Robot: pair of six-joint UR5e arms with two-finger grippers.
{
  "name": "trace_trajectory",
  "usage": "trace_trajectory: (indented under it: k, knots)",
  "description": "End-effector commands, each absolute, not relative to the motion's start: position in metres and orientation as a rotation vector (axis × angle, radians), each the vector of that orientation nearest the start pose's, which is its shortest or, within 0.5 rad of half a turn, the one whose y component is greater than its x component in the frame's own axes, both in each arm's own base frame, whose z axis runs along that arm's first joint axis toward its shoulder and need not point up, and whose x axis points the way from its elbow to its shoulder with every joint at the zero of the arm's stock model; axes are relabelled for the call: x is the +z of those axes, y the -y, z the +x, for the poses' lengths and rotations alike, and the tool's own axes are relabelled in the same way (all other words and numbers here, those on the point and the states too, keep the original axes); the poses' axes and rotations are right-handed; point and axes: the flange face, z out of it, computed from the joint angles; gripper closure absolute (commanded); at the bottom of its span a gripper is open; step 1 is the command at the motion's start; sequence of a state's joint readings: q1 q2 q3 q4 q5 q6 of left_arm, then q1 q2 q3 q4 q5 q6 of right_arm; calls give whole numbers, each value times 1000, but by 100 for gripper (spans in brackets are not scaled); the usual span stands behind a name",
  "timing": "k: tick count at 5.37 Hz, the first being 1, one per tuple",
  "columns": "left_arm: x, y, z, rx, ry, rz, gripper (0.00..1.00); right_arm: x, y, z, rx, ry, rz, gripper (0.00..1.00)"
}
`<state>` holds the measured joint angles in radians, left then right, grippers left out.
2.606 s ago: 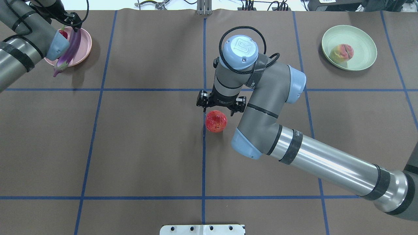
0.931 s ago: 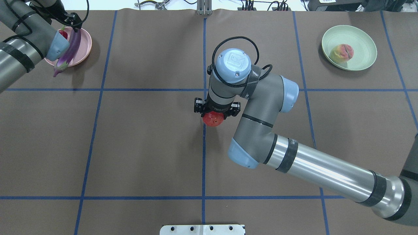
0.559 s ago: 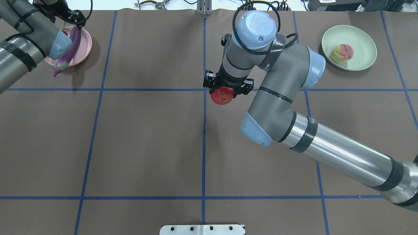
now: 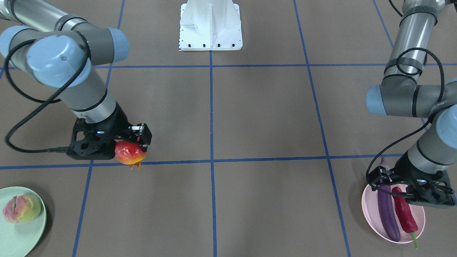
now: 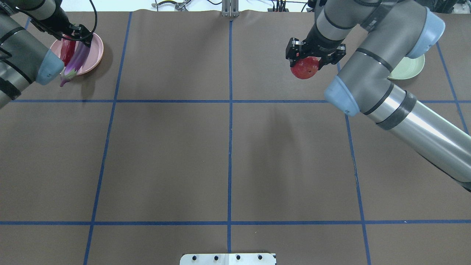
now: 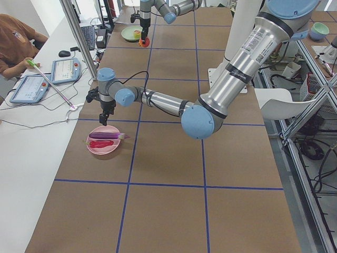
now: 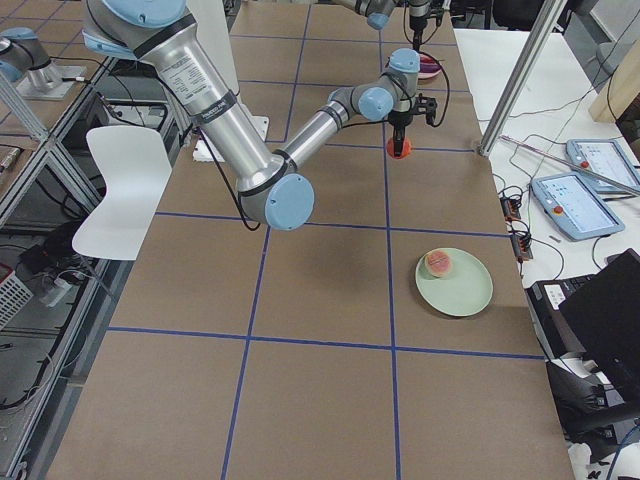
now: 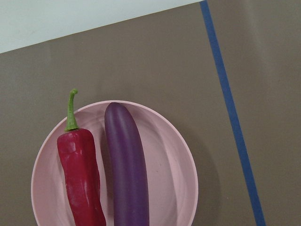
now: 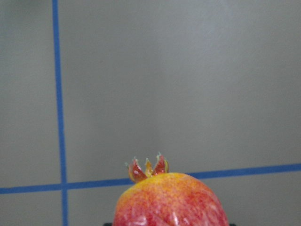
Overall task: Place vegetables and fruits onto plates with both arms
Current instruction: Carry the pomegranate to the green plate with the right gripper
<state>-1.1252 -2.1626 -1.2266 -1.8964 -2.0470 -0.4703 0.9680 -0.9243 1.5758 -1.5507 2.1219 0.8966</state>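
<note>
At the far left, the pink plate (image 8: 164,160) holds both vegetables: the chili (image 8: 80,179) and the eggplant (image 8: 126,165) lie side by side. In the overhead view the eggplant's pale cap sticks out past the rim on the robot's side. The left gripper (image 4: 407,191) hangs just above them with its jaws apart and nothing between them, so that half of the job looks finished.

Further right, the right gripper (image 5: 312,59) is clamped on the red fruit (image 5: 304,69) and holds it off the table. Its little crown points away from the wrist, and the wrist view shows only bare table beyond it. The fruit is not yet over the green plate.

At the right end, the green plate (image 4: 25,235) carries the peach (image 4: 21,208), which sits toward one side with bare plate next to it. The right arm hides most of this plate in the overhead view.

Three of the four items are placed. What seems left is to carry the red fruit over the green plate, lower it beside the peach, and let go without knocking the peach.
</note>
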Motion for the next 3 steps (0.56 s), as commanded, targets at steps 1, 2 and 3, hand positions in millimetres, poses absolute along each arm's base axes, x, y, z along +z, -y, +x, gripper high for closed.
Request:
trace_trajectory:
  k: [1,2,3]
  knots:
    - [436,711,242,113,-641,341,0,370,694,-200,-39,778,133,100]
    - [436,711,242,113,-644,346,0,426,720,-158,-133,732,126,100]
    - [437,711,242,114,-643,346,0,462,731,-131,-178,718,109,100]
